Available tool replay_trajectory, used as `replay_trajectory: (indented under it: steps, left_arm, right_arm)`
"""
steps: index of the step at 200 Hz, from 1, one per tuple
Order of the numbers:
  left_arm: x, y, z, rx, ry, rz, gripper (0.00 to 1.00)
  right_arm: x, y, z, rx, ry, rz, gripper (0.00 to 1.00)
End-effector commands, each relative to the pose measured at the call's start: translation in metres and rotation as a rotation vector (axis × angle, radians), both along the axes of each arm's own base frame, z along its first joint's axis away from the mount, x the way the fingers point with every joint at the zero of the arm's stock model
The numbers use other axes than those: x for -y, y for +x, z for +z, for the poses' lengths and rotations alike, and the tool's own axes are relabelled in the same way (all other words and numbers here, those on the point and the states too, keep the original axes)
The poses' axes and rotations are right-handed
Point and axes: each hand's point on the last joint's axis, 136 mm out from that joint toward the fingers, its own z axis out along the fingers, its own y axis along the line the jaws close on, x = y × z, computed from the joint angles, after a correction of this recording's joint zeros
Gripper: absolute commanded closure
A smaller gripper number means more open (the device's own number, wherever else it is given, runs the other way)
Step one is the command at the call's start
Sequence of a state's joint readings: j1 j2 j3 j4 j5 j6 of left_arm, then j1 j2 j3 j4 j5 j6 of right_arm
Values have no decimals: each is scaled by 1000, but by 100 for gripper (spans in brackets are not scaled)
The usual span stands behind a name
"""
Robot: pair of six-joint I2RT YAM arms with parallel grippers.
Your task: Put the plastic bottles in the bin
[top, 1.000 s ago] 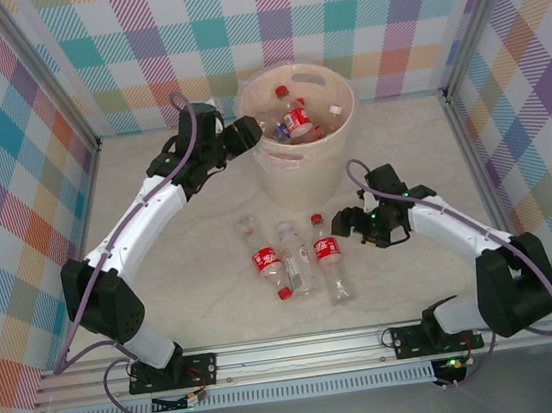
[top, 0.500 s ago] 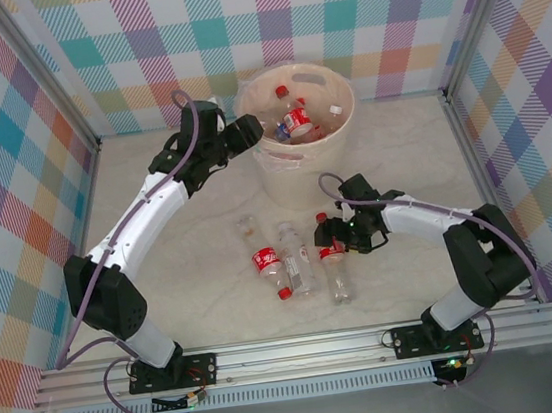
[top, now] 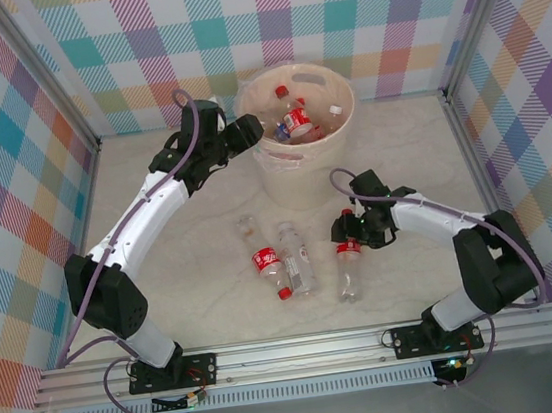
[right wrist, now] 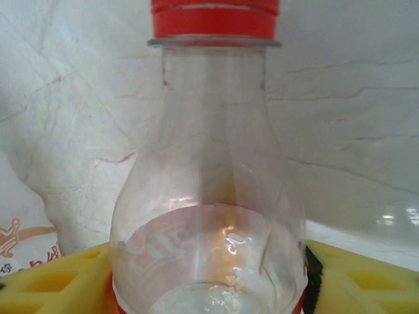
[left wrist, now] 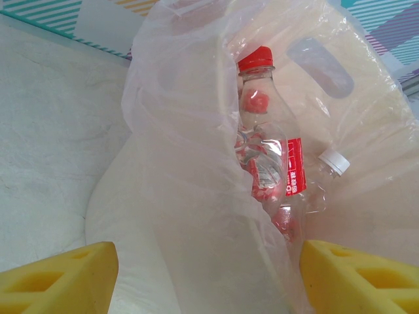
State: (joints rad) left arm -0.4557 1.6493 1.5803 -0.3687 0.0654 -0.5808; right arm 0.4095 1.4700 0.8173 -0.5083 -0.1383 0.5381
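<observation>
Two right fingers (right wrist: 46, 278) closing on red-capped bottle (right wrist: 209, 163) between them; left fingers (left wrist: 55, 281) open, beside bin (top: 298, 179) rim.

Bright, even overhead light, faint soft shadows on the table (top: 205, 286). The liner (left wrist: 190, 216) glares milky; the near bottle (right wrist: 208, 163) blurs slightly.

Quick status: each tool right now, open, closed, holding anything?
Left tool: open, empty, at the bin rim.
Right tool: closing on a red-capped bottle lying on the table.
</observation>
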Motion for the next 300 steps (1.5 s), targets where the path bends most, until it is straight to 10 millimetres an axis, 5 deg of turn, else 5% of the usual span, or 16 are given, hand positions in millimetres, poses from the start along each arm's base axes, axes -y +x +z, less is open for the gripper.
replay_trajectory:
  steps: [1, 46, 82, 140, 174, 211, 247, 274, 300]
  left_arm:
    - [-6, -5, -31, -90, 90, -3, 27]
    - [-6, -5, -30, -88, 87, -4, 27]
    - [-6, -3, -25, -67, 92, -6, 27]
    - [-3, 2, -8, -19, 86, -27, 26]
    - [0, 0, -13, -25, 44, -44, 26]
    - [-1, -7, -5, -12, 23, -51, 26]
    - [-1, -13, 5, -6, 15, -66, 26]
    - [-4, -17, 6, -5, -1, -51, 26]
    - [-7, -18, 4, -9, -6, -34, 26]
  right_arm:
    - [14, -10, 1, -3, -51, 10, 39]
    - [21, -13, 4, -12, -62, 3, 43]
    - [30, -6, 49, 75, -24, -27, 43]
    - [65, 14, 196, 427, -84, 1, 45]
    - [77, 39, 305, 728, -146, 2, 47]
    - [57, 79, 415, 1051, -61, 20, 49]
    - [9, 119, 486, 1232, 154, 75, 49]
    - [-17, 155, 505, 1285, 205, 99, 50]
    - [-37, 196, 488, 1267, 196, 125, 50]
